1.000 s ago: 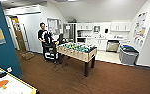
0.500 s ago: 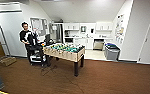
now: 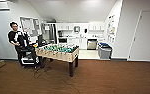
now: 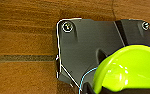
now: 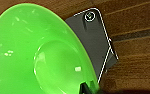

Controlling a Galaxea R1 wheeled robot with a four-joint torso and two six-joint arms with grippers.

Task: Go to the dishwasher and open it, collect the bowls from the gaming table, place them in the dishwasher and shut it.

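In the left wrist view a yellow-green bowl (image 4: 127,70) hangs over the brown wooden floor, and my left gripper (image 4: 89,89) is shut on its rim at a dark finger. The right wrist view has a bright green bowl (image 5: 38,55) held the same way above the floor by my right gripper (image 5: 87,88). The head view takes in the gaming table (image 3: 58,52), a table-football table with a green field, standing on the brown floor ahead to the left. The stainless dishwasher (image 3: 91,44) sits under the counter in the kitchen at the back.
A person (image 3: 17,37) stands with a black control rig just left of the football table. A grey bin (image 3: 104,50) stands at the right of the kitchen opening. White walls and a door (image 3: 144,37) close off the right side. Open brown floor lies in front.
The whole head picture has shifted left, so the camera has moved. The football table and kitchen show further left now.
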